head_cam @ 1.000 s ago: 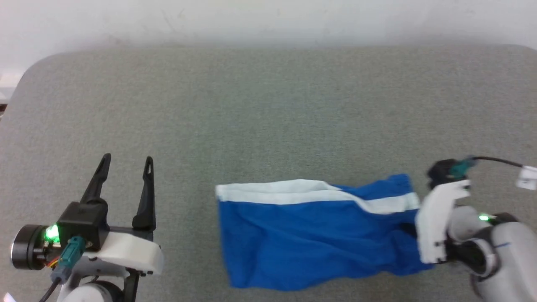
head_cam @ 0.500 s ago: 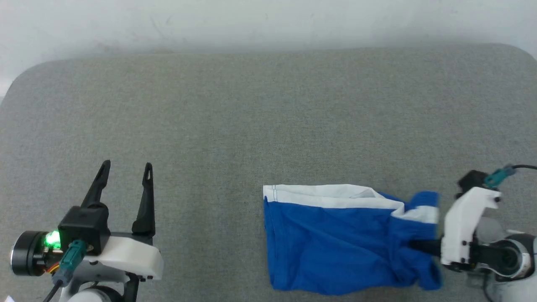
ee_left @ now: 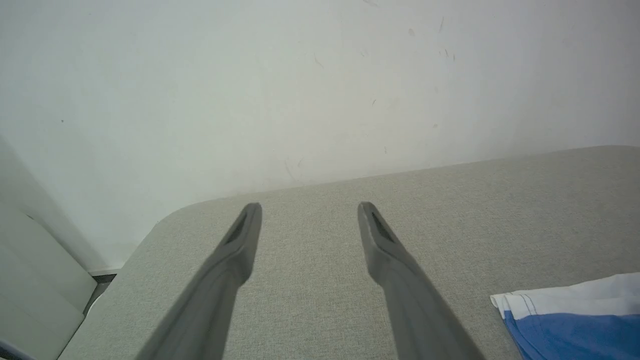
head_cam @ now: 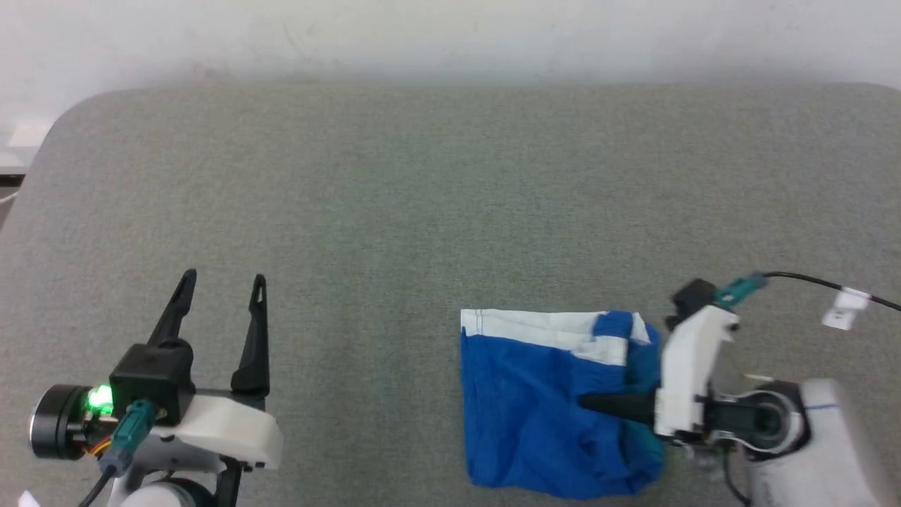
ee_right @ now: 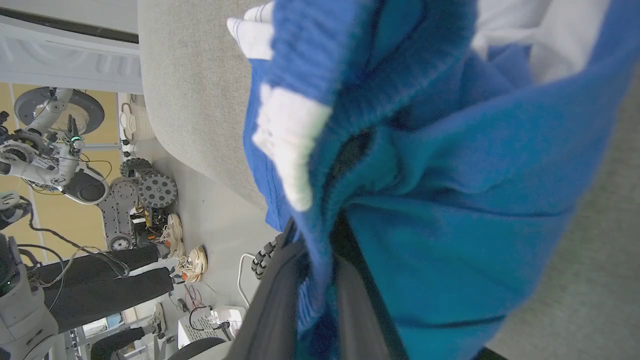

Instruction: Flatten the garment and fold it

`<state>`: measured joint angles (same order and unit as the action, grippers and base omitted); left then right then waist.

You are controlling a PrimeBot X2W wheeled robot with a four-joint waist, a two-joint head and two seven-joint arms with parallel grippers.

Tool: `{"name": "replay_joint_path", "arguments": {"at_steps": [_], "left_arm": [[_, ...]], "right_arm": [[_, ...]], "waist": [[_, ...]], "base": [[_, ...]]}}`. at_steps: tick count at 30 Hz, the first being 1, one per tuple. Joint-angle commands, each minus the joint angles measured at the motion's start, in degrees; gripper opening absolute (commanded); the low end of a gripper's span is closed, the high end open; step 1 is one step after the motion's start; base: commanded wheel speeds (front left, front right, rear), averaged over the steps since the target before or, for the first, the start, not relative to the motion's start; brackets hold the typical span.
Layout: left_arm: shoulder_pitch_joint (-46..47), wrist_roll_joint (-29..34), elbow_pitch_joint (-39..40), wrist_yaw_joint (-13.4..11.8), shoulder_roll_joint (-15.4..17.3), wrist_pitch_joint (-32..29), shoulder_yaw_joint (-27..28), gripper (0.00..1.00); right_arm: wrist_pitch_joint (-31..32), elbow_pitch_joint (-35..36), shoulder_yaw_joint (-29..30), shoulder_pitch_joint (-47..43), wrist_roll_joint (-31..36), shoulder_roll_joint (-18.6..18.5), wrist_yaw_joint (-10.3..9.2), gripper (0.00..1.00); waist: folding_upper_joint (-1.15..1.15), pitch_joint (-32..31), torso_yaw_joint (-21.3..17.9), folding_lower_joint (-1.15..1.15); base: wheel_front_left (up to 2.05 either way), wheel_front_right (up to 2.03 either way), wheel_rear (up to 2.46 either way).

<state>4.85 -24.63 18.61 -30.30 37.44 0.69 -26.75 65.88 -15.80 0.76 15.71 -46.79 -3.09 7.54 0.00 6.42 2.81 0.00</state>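
Pulled leftward by the right claw (head_cam: 598, 404) clamped on their bunched end, the shorts (head_cam: 535, 415) lie half-doubled on the tabletop (head_cam: 422, 211), well right of the spread left claw (head_cam: 224, 277); seemingly soft and light, best pinched at corners.

Looks down on a grey cloth-covered table (head_cam: 436, 183) with a rounded corner at 10 o'clock in the head view; meets a scuffed white wall (head_cam: 450, 35) at 12 o'clock. In the right wrist view, finds at 9 o'clock toothed black wheels (ee_right: 157, 190) on a pale floor (ee_right: 215, 210) and another machine's pale jointed arm (ee_right: 50, 167), at 8 o'clock light shoes (ee_right: 187, 257) and a person's dark-trousered legs (ee_right: 100, 285).
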Motion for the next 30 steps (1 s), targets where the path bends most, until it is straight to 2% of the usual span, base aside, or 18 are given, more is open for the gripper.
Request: {"name": "replay_joint_path", "arguments": {"at_steps": [1,6,8,9,10,17,24,28,30], "left_arm": [[0.9,0.2,-0.2,0.2,-0.2,-0.1,0.0,1.0],[1.5,0.3,-0.4,0.3,-0.7,0.1,-0.4,1.0],[1.7,0.3,-0.6,0.3,-1.0,0.3,-0.5,1.0],[1.7,0.3,-0.6,0.3,-1.1,0.4,-0.6,1.0],[1.8,0.3,-0.7,0.2,-1.2,0.4,-0.6,1.0],[2.1,0.4,-1.1,0.0,-1.7,0.7,-0.9,1.0],[2.1,0.3,-1.3,-0.1,-1.7,0.8,-1.0,1.0],[1.8,0.2,-1.5,-0.3,-1.7,0.8,-0.9,1.0],[1.6,0.1,-1.5,-0.5,-1.6,0.7,-0.8,1.0]], "right_arm": [[-0.9,-0.4,-0.8,1.3,-0.5,0.2,-0.05,0.0],[-6.4,-4.7,-7.7,4.5,-0.5,0.2,-0.05,0.0],[-7.8,-6.4,-10.1,5.5,-0.9,0.2,-0.05,0.15],[-8.3,-7.0,-11.4,5.9,-0.7,0.2,-0.05,0.34],[-9.1,-7.5,-12.4,6.4,-0.5,0.2,-0.05,1.0],[-12.7,-7.5,-19.0,8.0,-2.6,0.2,-0.05,1.0],[-15.3,0.0,-24.4,9.4,-0.9,0.2,-0.05,1.0],[-18.6,7.4,-27.5,10.0,5.4,-0.2,-0.05,1.0],[-20.3,10.6,-29.1,9.5,8.6,-1.9,-0.05,1.0]], "waist": [[0.0,0.1,0.4,0.0],[0.0,0.8,1.2,0.0],[0.0,1.1,1.4,0.0],[0.0,1.3,1.5,0.0],[0.0,1.5,1.6,0.0],[0.0,1.8,1.7,0.0],[0.0,1.6,1.2,0.0],[0.0,1.2,0.7,0.0],[0.0,0.9,0.3,0.0]], "base": [[0.0,0.0,0.0],[0.0,0.0,0.0],[0.0,0.0,0.0],[0.0,0.0,0.0],[0.0,0.0,0.0],[0.0,0.0,0.0],[0.0,0.0,0.0],[0.0,0.0,0.0],[0.0,0.0,0.0]]}}
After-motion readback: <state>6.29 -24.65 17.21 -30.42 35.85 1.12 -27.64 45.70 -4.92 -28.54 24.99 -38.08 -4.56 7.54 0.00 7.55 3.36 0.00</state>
